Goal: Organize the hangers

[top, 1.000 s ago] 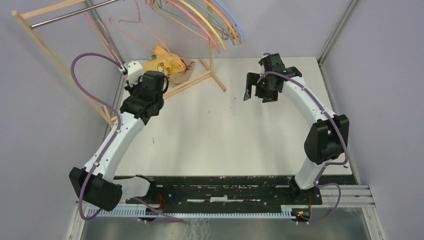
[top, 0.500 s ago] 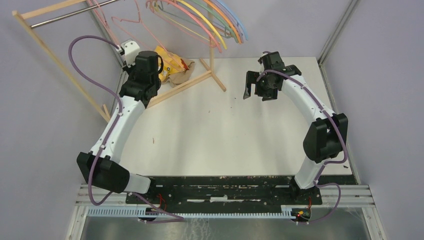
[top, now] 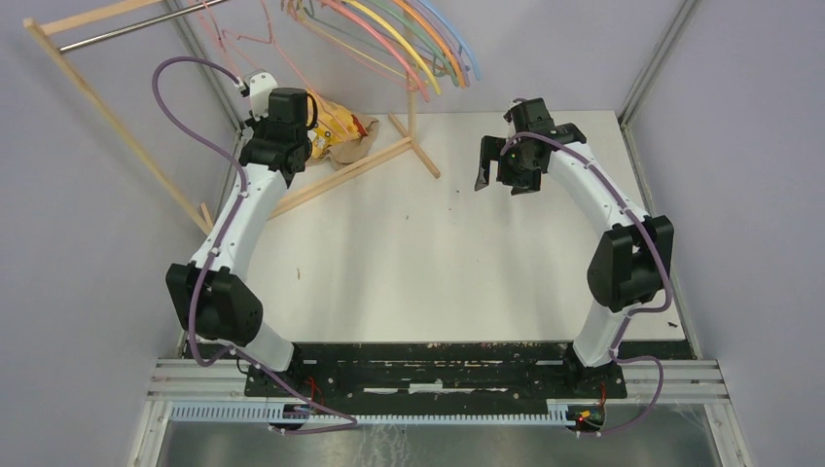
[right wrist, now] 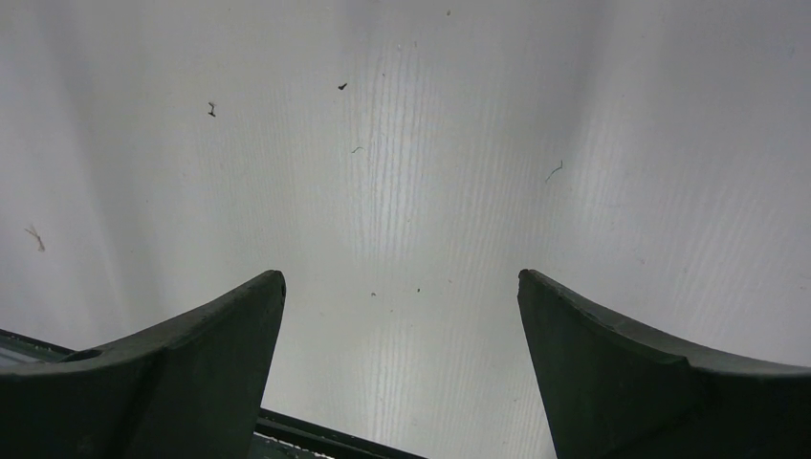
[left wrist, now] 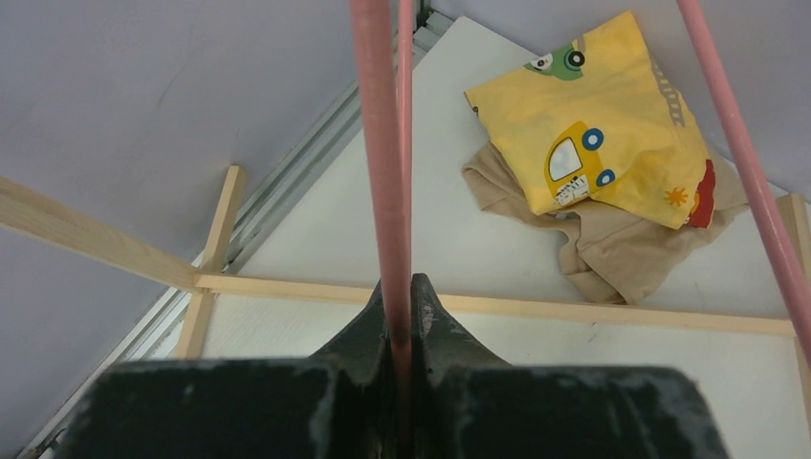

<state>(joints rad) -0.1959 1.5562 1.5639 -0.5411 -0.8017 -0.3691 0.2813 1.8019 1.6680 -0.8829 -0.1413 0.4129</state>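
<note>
Pink hanger (left wrist: 381, 143) is being held in the clenched jaws of the left gripper (left wrist: 400, 292) at the far-left corner, above the wooden rack (left wrist: 497, 308) base and near the yellow cloth (left wrist: 598, 124). Other coloured hangers (top: 428, 49) are hanging fanned together at the far edge. The right gripper (right wrist: 402, 287) is hovering over the counter (right wrist: 402, 143), jaws released.

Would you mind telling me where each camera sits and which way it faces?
Top external: above and behind the robot, looking down on the table; left arm and right arm show.
Left wrist: looks past the left gripper, shut on a pink hanger, toward the yellow cloth.
Right wrist: faces the table past the open right gripper.
Shared: top and left wrist show that cloth.
</note>
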